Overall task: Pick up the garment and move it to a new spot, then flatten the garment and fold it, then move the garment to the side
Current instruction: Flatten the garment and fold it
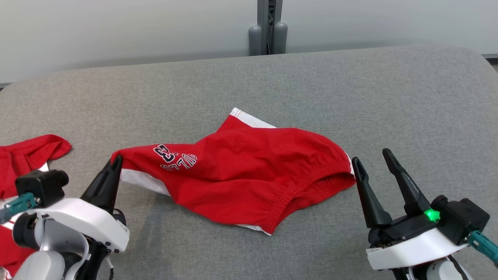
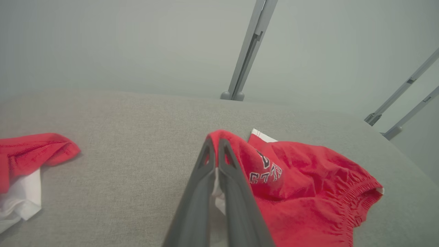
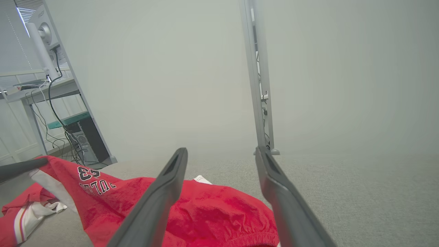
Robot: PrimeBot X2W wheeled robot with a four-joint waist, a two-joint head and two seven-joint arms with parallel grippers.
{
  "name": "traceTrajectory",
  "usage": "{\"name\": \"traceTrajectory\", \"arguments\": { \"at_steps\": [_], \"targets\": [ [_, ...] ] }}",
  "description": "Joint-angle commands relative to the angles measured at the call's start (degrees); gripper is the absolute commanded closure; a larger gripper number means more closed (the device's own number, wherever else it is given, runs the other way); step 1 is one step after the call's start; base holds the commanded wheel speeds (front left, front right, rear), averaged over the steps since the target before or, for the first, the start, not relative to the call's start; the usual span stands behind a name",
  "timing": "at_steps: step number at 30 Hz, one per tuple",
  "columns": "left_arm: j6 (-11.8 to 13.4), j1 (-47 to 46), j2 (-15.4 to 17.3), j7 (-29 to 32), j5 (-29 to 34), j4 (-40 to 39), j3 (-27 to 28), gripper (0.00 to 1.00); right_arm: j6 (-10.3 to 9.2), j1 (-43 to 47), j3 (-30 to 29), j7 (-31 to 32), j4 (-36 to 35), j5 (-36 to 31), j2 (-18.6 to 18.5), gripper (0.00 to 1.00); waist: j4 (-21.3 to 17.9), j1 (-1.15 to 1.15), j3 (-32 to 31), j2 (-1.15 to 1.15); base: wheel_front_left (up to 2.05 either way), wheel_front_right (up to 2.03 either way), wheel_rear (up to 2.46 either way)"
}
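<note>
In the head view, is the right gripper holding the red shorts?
No, the right gripper is open, its fingers apart beside the red shorts, gripping no cloth.

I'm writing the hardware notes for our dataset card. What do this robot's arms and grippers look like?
The left gripper and right gripper each have two long, tapering dark grey fingers with cut-out slots near the tips. They sit on glossy white wrist shells. Each wrist carries a black camera block with a teal connector. A green light glows on the right wrist.
</note>
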Motion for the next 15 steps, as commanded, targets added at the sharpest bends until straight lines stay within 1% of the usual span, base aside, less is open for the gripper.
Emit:
{"name": "traceTrajectory", "arguments": {
  "at_steps": [1, 9, 15],
  "targets": [
    [0.23, 0.83, -0.51, -0.97, -0.62, 0.72, 0.19, 1.00, 0.14, 0.18, -0.70, -0.89, 0.48, -0.70, 0.29, 0.00, 0.17, 0.00, -0.35, 0.00, 0.00, 0.00, 0.00],
    [0.72, 4.73, -2.57, -3.44, -1.81, 4.17, 0.29, 1.00, 0.14, 2.32, -3.99, -3.03, 1.82, -5.62, 2.03, 0.00, 0.55, 0.00, -2.32, 0.00, 0.00, 0.00, 0.00],
    [0.52, 7.00, -4.43, -4.67, -2.97, 6.53, -0.25, 1.00, 0.14, 5.94, -6.23, -3.40, 3.25, -5.81, 4.11, 0.00, 1.03, 0.00, -4.16, 0.00, 0.00, 0.00, 0.00]
  ]
}}
